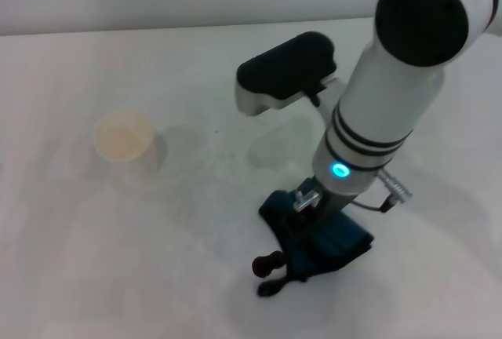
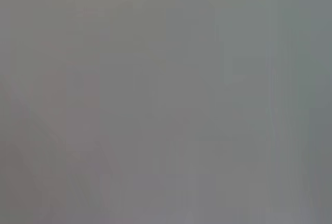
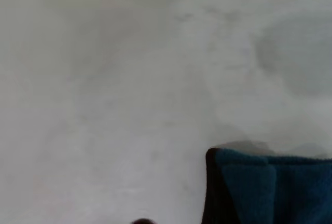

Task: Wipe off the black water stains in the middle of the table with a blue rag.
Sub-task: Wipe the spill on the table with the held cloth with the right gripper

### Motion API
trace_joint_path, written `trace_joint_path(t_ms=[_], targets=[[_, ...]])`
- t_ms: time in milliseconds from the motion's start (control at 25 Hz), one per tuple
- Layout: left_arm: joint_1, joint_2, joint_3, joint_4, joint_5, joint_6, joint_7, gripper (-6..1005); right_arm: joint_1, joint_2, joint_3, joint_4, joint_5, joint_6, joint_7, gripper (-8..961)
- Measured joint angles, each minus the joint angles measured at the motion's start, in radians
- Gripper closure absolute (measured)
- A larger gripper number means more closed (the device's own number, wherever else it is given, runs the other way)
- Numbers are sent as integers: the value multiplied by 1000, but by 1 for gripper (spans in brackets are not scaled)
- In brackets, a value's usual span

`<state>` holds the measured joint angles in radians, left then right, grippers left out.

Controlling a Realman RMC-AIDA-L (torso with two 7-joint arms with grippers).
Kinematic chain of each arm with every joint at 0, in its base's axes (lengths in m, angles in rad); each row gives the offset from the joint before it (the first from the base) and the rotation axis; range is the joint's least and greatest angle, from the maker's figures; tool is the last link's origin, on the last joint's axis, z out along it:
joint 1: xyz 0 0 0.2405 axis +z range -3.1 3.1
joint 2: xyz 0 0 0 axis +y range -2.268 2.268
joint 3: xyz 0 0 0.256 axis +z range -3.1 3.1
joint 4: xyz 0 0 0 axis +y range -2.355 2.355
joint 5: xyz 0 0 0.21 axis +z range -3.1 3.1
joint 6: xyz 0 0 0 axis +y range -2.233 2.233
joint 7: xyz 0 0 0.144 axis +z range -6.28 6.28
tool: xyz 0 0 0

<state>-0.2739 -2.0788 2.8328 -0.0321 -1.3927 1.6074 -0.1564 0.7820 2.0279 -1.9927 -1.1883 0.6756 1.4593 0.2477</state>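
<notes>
The blue rag lies bunched on the white table, front of centre. It also shows in the right wrist view. My right arm reaches down from the upper right, and its gripper sits on the rag's far edge, mostly hidden by the wrist. The black water stain, two small joined lobes, lies just left of the rag's near corner. The rag's small black loop lies right in front of the stain. The left gripper is out of view, and the left wrist view shows only plain grey.
A white paper cup stands upright at the left of the table. A tiny dark speck lies between the cup and my right arm. The table's far edge runs along the back.
</notes>
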Motion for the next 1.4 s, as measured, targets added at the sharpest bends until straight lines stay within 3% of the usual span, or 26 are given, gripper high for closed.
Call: trace_joint_path(t_ms=[280,560,760,960,1400], targets=[[-2,0,-1,1,0,-2,0,124,17,0,-65,16,104,-74,-8,839],[-11,0,1,2,1,-5,0,123,99,0,-188,79,245,-135,-18,840],[-8,0,4,2,3,-6,0,123,120,0,-211,85,294,-167,-37,840],[-1,0,3,13,4,-6,0,123,124,0,-201,87,277,-153,-38,841],[5,0,1,12,5,-6,0,123,148,0,-139,100,60,-17,37,841]])
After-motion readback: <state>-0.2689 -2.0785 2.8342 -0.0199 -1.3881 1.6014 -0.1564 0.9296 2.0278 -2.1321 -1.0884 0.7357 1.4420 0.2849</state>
